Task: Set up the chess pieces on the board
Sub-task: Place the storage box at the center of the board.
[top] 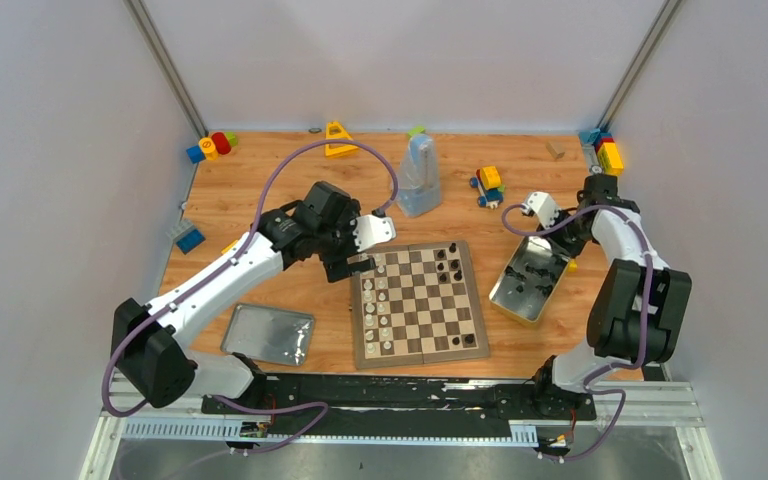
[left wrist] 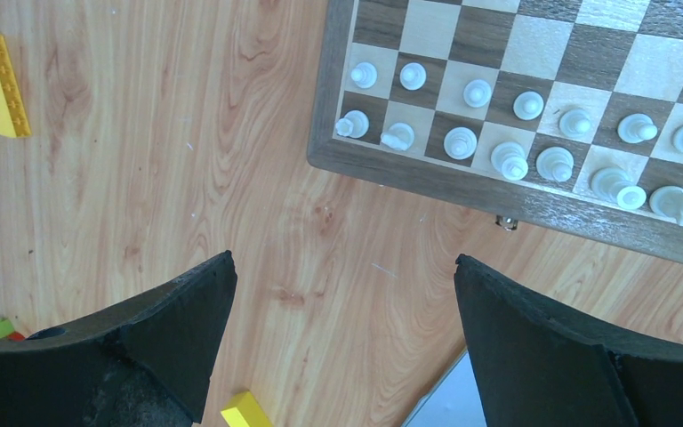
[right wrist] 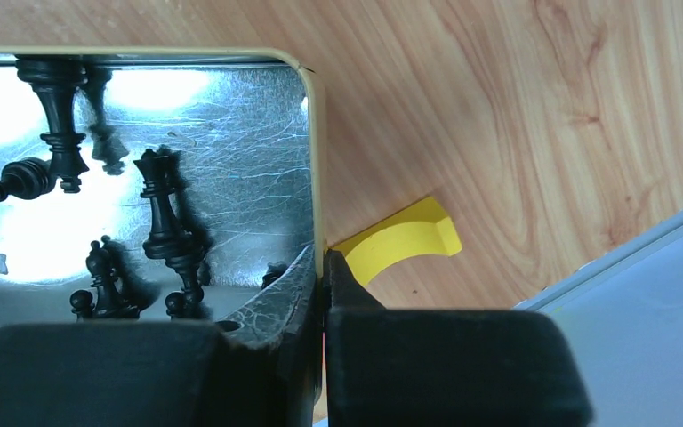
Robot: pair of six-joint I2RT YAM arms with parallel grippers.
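Note:
The board (top: 423, 302) lies in the middle of the table. Cream-white chess pieces (top: 377, 298) stand in two files on its left side, also in the left wrist view (left wrist: 509, 160) by the board (left wrist: 445, 184) edge. A few black chess pieces (top: 449, 264) stand on its right side. My left gripper (top: 357, 263) hangs open over bare wood (left wrist: 345, 260) just left of the board, holding nothing. My right gripper (right wrist: 324, 260) is shut on the side wall of the silver tin (right wrist: 317, 151), one finger inside and one outside. Several black pieces (right wrist: 165, 218) lie and stand in the tin (top: 528, 277).
The tin's lid (top: 268, 333) lies at the front left. A yellow arch block (right wrist: 400, 238) lies beside the tin's outer wall. Toy blocks (top: 212, 145), a yellow triangle (top: 337, 140), a grey-blue upright object (top: 419, 178) and more blocks (top: 488, 185) stand toward the back.

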